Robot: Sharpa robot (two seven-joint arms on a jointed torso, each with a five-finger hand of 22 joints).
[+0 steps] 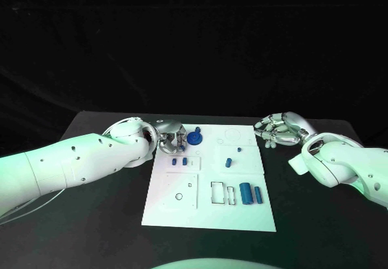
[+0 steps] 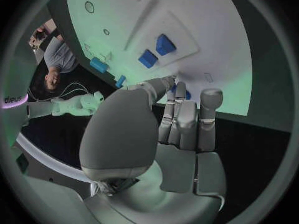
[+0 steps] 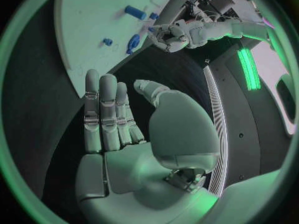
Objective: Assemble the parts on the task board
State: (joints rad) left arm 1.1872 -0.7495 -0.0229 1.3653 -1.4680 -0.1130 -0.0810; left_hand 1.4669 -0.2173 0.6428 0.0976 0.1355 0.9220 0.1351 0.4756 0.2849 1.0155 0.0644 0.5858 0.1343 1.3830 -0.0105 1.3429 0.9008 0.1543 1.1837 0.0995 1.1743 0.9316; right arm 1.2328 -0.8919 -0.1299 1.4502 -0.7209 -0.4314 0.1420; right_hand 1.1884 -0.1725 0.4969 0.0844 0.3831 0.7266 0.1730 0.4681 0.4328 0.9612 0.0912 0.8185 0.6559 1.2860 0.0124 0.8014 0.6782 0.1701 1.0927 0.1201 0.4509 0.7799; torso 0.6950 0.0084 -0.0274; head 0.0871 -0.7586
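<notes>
The white task board (image 1: 206,216) lies in the middle of the black table. My left hand (image 1: 170,138) is over the board's far left corner, and its thumb and fingertips (image 2: 179,88) close on a small blue peg. The fingers hide most of that part (image 2: 187,94) in the left wrist view. My right hand (image 1: 278,129) hovers off the board's far right corner. Its fingers (image 3: 106,109) are stretched out and apart from the thumb, with nothing in the palm.
Two small blue blocks (image 1: 179,162) sit in a recess near the left hand. Two small blue pieces (image 1: 228,162) (image 1: 240,149) lie mid-board. Two blue cylinders (image 1: 252,194) lie beside thin frames (image 1: 218,192). A raised square plate (image 1: 179,190) carries a small ring.
</notes>
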